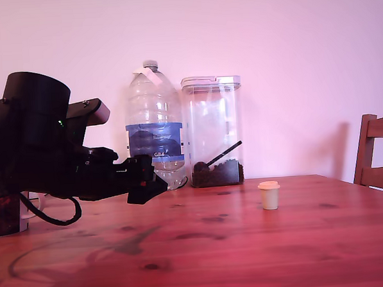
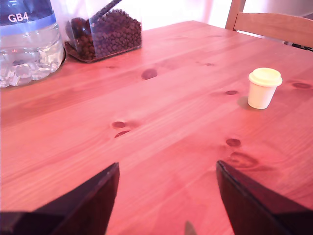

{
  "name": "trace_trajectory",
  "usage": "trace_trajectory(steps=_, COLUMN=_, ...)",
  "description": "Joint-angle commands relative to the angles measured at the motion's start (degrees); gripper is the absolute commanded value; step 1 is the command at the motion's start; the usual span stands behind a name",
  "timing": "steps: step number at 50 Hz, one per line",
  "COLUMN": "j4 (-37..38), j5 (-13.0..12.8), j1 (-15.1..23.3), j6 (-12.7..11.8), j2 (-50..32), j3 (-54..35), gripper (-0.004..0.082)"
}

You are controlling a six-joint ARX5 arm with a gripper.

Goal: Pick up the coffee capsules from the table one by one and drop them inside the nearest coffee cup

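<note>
Over on the exterior view's left, the black arm hangs low above the worktop [image 1: 248, 243], its pincer [image 1: 156, 182] pointing toward the exterior view's right. From the wrist view the two dark fingers [image 2: 93, 205] stand well apart with bare wood between them, so the pincer is released and carries nothing.

One coffee capsule [image 1: 269, 195] stands alone on the wood, wide rim uppermost, well apart from the pincer; in the wrist view it [image 2: 264, 87] sits ahead and off to one side of the line between the jaws. Behind the arm, at the very edge of the exterior view's left, a dark reddish shape with a white bit beside it [image 1: 6, 214] may be the coffee cup, but it is too hidden to be sure.

Against the wall are a big water bottle [image 1: 154, 129] and a clear canister [image 1: 213, 133] with brown pellets and a scoop at its bottom; a chair back [image 1: 375, 150] shows at the exterior view's right.

To my eye this is the reach toward the capsule, with no grasp begun. The next move calls for swinging across until the capsule lies between the fingers, dropping to its height and closing gently, since so light a pod would likely tip or skid if nudged. It must then be carried all the way back toward the arm's side.
</note>
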Motion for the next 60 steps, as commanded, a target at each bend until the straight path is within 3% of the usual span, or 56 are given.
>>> trace_trajectory(steps=1, j4=-0.81, j5=0.0, j1=-0.68, j6=-0.42, j2=-0.79, j3=0.31, gripper=0.0538)
trace_trajectory(steps=15, j4=-0.55, j5=1.55, j1=-0.79, j6=-0.17, j2=-0.79, j3=0.31, gripper=0.0538)
trace_trajectory(steps=27, j4=0.37, j5=6.12, j1=-2.58, j6=1.09, j2=-0.79, j3=0.31, gripper=0.0538)
trace_trajectory(steps=40, j4=1.22, j5=5.81, j1=-6.38, j6=0.92, j2=-0.79, j3=0.31, gripper=0.0538)
trace_trajectory(steps=47, j4=1.33, j5=4.94, j1=-8.9, j6=-1.14, j2=-0.79, j3=0.33, gripper=0.0538)
trace_trajectory(steps=55, j4=0.98, j5=2.32, j1=-11.1, j6=-1.88, j2=-0.63, j3=1.6, gripper=0.0538)
trace_trajectory(steps=60, j4=-0.26, j5=0.55, j1=-12.39, j6=-3.96, j2=-0.52, j3=3.02, gripper=0.0538)
